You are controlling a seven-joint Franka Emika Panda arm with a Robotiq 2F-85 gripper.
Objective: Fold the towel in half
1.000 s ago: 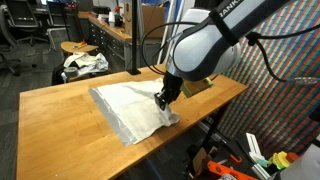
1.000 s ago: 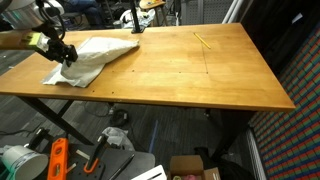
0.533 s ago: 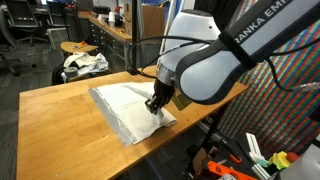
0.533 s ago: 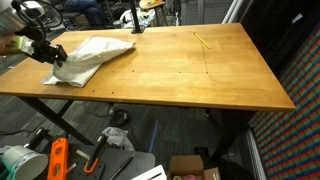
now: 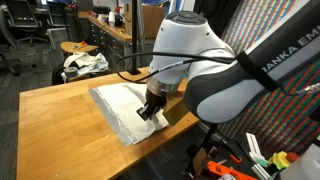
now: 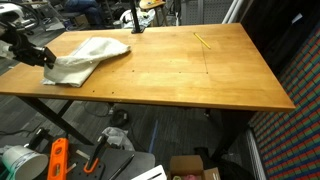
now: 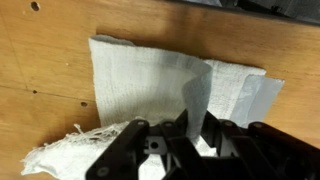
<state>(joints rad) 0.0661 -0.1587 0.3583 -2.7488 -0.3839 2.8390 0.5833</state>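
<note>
Workshop-like lab: wooden workbench (image 6: 200, 70), office chair (image 5: 18, 35), tools (image 6: 57, 160) on side table

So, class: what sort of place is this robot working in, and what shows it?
Probably a robotics lab or workshop: a plain wooden workbench, orange tools lying on a side table next to it, and more work benches with an office chair behind.

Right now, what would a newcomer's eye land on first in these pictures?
The big white arm fills an exterior view, with its gripper down on the edge of the towel. In the wrist view, the towel rises in a ridge pinched between the fingers. It lies rumpled at one end of a long wooden table.
</note>
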